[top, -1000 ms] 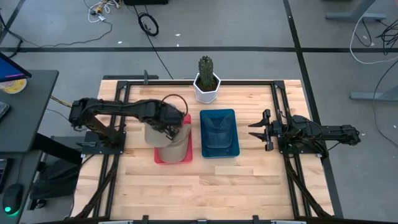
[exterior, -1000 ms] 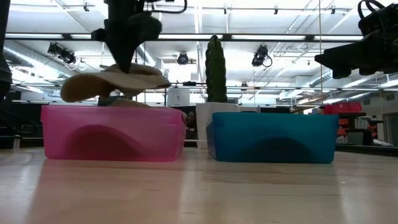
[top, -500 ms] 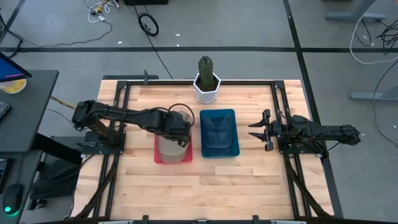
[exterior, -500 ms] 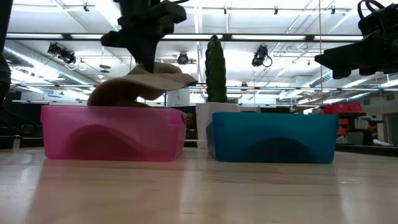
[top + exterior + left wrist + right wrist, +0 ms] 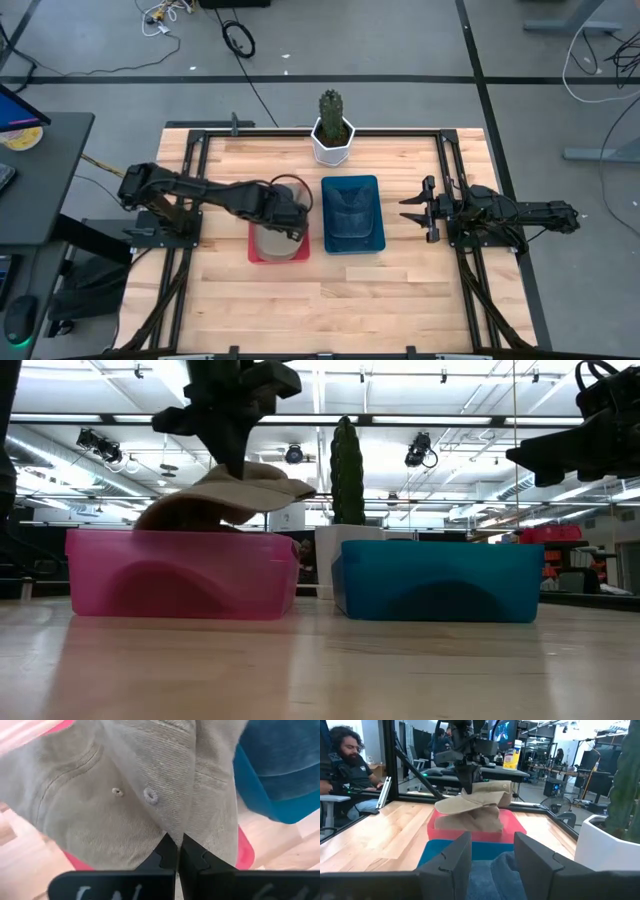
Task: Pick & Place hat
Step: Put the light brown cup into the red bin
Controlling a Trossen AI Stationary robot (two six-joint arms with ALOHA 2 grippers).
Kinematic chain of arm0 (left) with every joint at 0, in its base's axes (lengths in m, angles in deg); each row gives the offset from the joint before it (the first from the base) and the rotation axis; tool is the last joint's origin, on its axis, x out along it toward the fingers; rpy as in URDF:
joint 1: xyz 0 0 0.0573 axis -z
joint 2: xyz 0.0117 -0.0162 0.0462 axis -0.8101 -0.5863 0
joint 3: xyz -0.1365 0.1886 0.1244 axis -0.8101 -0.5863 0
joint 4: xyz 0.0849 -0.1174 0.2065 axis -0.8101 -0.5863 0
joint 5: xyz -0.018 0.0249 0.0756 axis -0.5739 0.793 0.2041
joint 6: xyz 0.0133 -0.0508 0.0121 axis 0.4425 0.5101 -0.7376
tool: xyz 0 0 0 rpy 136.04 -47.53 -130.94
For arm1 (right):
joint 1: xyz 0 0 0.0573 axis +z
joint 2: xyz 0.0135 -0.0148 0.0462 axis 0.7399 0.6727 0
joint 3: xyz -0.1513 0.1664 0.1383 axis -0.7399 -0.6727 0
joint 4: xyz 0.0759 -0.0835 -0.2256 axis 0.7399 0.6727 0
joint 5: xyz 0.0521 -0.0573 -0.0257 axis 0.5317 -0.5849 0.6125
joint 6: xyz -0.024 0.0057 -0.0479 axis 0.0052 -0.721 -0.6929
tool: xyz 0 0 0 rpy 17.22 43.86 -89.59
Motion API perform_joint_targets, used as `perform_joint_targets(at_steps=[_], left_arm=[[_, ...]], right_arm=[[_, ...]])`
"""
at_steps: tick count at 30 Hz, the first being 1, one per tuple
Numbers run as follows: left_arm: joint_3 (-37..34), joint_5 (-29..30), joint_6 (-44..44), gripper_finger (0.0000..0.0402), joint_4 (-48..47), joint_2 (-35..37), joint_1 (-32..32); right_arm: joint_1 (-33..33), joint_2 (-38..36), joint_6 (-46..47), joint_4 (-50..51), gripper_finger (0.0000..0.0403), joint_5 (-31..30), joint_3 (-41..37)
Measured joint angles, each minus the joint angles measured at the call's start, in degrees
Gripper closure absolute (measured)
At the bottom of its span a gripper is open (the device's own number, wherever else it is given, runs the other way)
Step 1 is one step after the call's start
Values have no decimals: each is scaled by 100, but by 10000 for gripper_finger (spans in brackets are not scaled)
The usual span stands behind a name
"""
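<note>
left gripper (image 5: 176, 851): fingers closed on tan hat (image 5: 275, 222), frame center-left, over pink bin (image 5: 256, 250) | hat: partly above bin rim, brim past the right edge toward blue bin (image 5: 352, 213) | right gripper (image 5: 418, 209): fingers apart, empty, frame right, near blue bin | cactus pot (image 5: 332, 140): top center | lower table (image 5: 340, 300): free

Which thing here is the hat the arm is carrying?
Find the white cactus pot at the table's far edge; two bins sit before it. The tan cap hangs from the left gripper over the pink bin, not the blue bin.
</note>
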Motion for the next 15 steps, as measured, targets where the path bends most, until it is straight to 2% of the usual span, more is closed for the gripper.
perform_joint_targets(at_steps=[8, 15], left_arm=[[2, 24, 281, 400, -209, -187, 117], [0, -104, 228, 400, -342, -726, 20]], right_arm=[[0, 0, -2, -1, 250, 0, 0], [2, 0, 0, -1, 250, 0, 0]])
